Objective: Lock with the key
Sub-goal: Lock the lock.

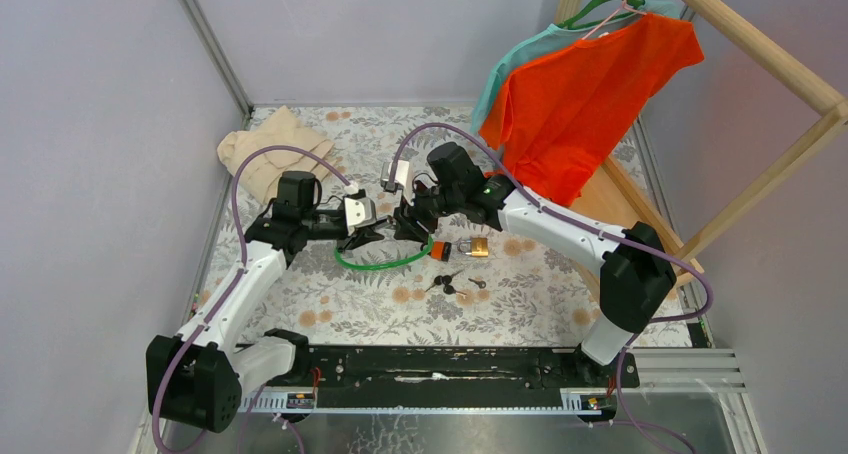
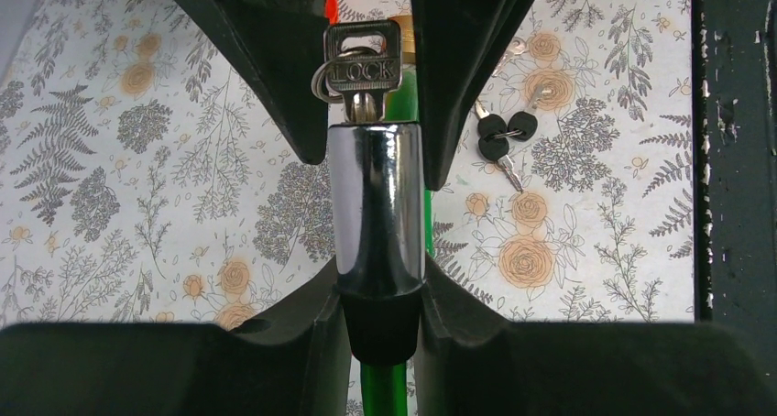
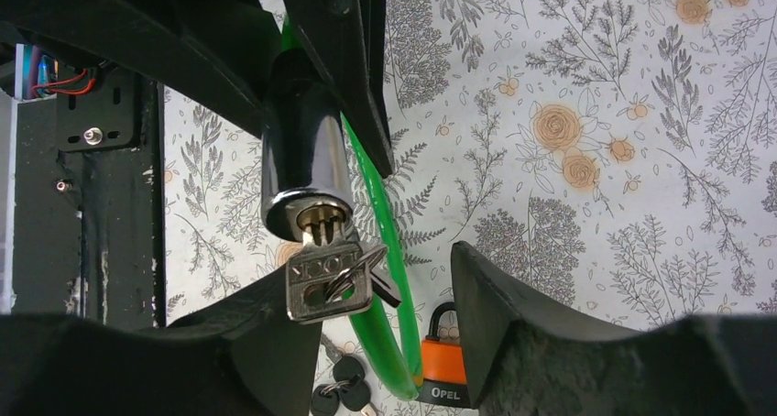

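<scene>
Left pincer (image 2: pixel 377 283) clamped on the black end of the chrome lock (image 2: pixel 376 205), holding it off the worktop (image 2: pixel 137 205) with its long axis running straight toward the right pincer (image 3: pixel 366 274). The key (image 3: pixel 325 283) sits in the keyway at the lock's free end, and its bow stands out along that same axis with a split ring through it. The right pincer is spread and holds nothing. Its fingers flank the bow, which lies off-centre, close against one finger (image 3: pixel 243 343) and well clear of the other; I cannot tell whether they touch. The bow's flat faces my right wrist camera, so I judge that closing would meet its edges, not its faces. The green cable (image 3: pixel 385 279) passes behind the bow, between the fingers. The right arm is placed to grip and turn the key about the lock's axis, with the left arm as the vice. The offset may push the bow sideways or catch the cable. An orange padlock (image 3: pixel 444 370) and spare keys (image 2: pixel 502 136) lie on the worktop below.
</scene>
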